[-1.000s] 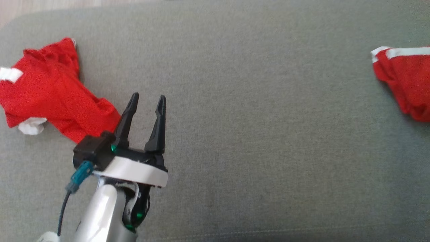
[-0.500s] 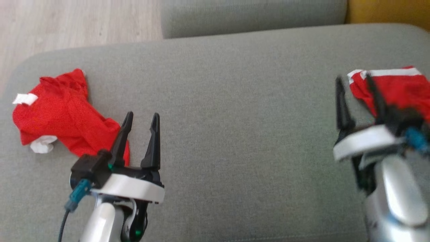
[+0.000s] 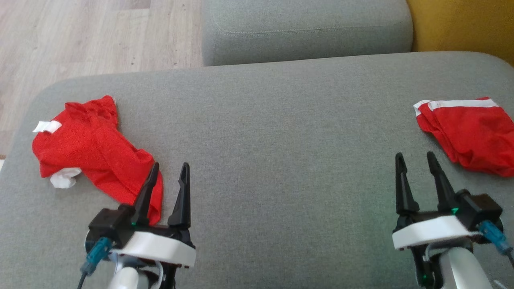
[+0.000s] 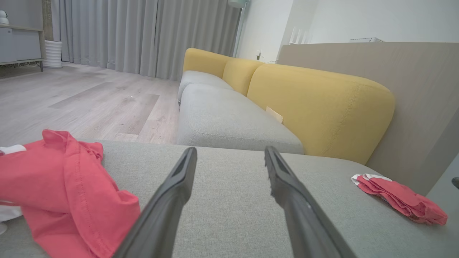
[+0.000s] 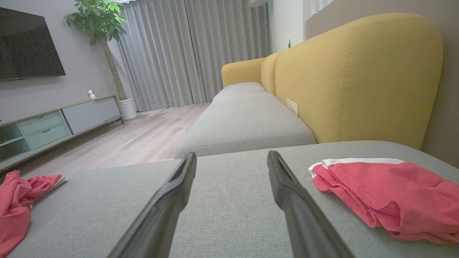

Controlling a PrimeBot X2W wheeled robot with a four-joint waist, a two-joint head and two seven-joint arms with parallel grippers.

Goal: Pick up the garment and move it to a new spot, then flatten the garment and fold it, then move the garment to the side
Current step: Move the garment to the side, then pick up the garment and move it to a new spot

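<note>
Camera has tipped up since a second ago, so the whole scene sits lower in the head view. The right gripper (image 3: 414, 154), not in frame then and blurred across the folded cloth half a second back, is now at lower right, clear of it.

Left gripper (image 3: 170, 164): two long dark fingers spread apart, nothing between them. Right gripper: same, fingers spread and empty. Both point away from the robot over the grey woven fabric seat cushion (image 3: 281, 160).

Crumpled red cloth garment with white trim (image 3: 88, 152) lies on the cushion's left end. Its near-right corner runs under the left gripper's outer finger in the head view. From the left wrist view the garment (image 4: 53, 186) sits just left of that finger, outside the gap of the left gripper (image 4: 230, 150). Contact cannot be told.

Folded red cloth garment with a white band (image 3: 470, 136) lies flat at the cushion's right end, ahead and to the right of the right gripper, apart from it. In the right wrist view it (image 5: 391, 193) sits right of the right gripper (image 5: 232, 154).

Wide bare stretch of cushion between the two garments.

Beyond: second grey seat cushion (image 3: 305, 28), butted against the first. Rounded yellow fabric backrest (image 5: 358, 79) to its right. Pale wood plank floor (image 3: 80, 36) to its left.

Far wall: white ribbed planter (image 5: 128, 107) holding a leafy green tree (image 5: 104, 18).
</note>
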